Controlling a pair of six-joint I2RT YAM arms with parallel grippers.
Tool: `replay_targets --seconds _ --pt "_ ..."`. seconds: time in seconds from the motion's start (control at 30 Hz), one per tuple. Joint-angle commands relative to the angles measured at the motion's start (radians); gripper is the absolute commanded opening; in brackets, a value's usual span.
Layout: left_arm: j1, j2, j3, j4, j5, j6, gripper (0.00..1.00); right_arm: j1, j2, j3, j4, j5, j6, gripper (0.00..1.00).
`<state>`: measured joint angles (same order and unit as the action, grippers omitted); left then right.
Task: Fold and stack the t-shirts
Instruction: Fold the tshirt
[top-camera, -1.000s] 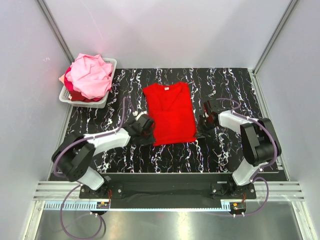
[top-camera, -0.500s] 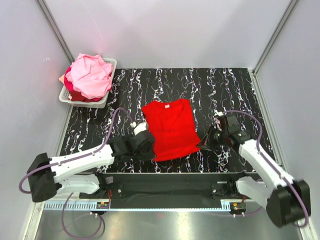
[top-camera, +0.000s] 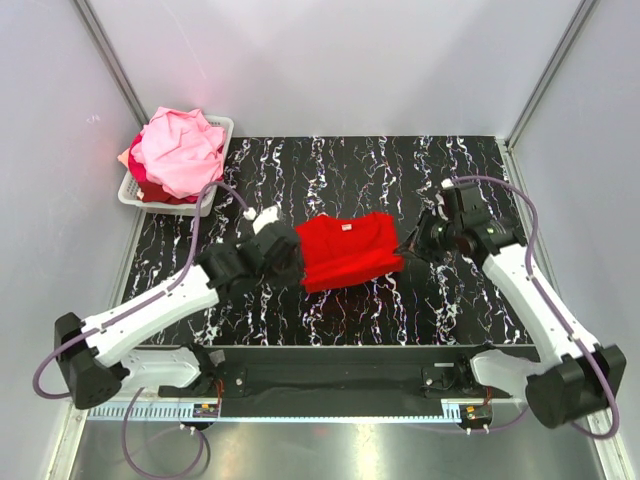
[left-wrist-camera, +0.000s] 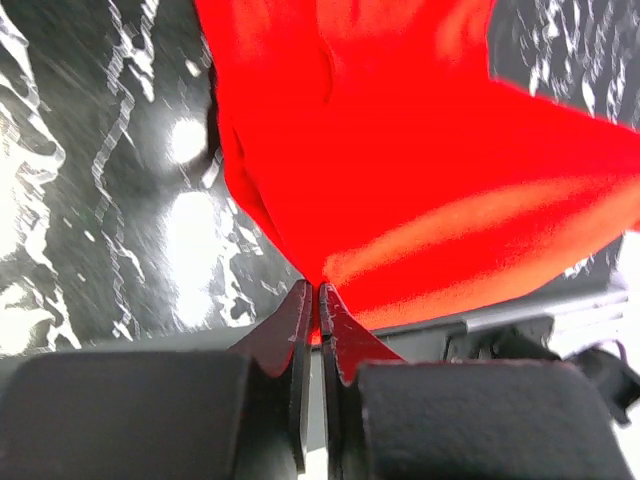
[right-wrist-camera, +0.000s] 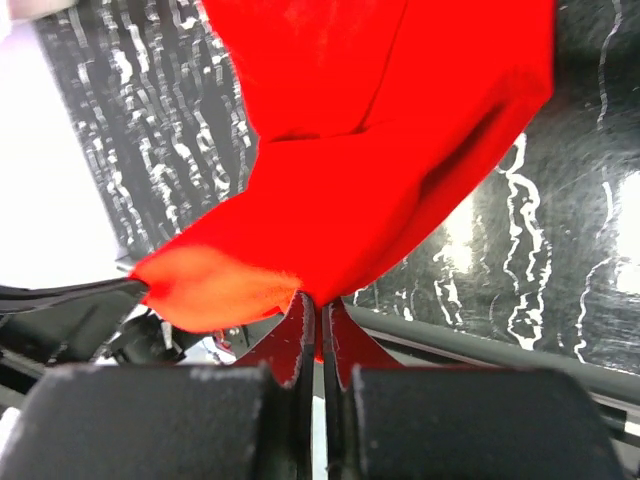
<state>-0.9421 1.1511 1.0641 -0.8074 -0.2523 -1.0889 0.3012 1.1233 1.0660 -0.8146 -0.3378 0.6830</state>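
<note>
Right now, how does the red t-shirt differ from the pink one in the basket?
The red t-shirt is partly folded and not lying flat; the pink t-shirt is a crumpled heap in the white basket. The red t-shirt is pinched at its sides by the left gripper and the right gripper; the pink t-shirt is untouched. Both are soft cloth, and neither is stacked yet.

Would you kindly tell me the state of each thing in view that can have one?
red t-shirt: partly folded, pinched at both sides, not lying flat.
left gripper: fingers shut on the red t-shirt.
right gripper: fingers shut on the red t-shirt.
pink t-shirts: crumpled, unfolded, heaped in the basket.
basket: upright on the table, overfull.
</note>
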Motion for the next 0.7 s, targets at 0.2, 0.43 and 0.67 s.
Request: replay_targets --seconds 0.2,0.43,0.67 --pt "0.175 0.171 0.131 0.040 0.119 0.199 0.07 0.004 0.191 0.196 -0.020 0.106 -0.062 0.00" --pt "0.273 0.274 0.267 0.014 0.159 0.280 0.07 -0.019 0.314 0.336 -0.041 0.140 -0.102 0.00" --pt "0.339 0.403 0.349 0.022 0.228 0.336 0.08 -0.040 0.415 0.384 -0.017 0.128 -0.114 0.00"
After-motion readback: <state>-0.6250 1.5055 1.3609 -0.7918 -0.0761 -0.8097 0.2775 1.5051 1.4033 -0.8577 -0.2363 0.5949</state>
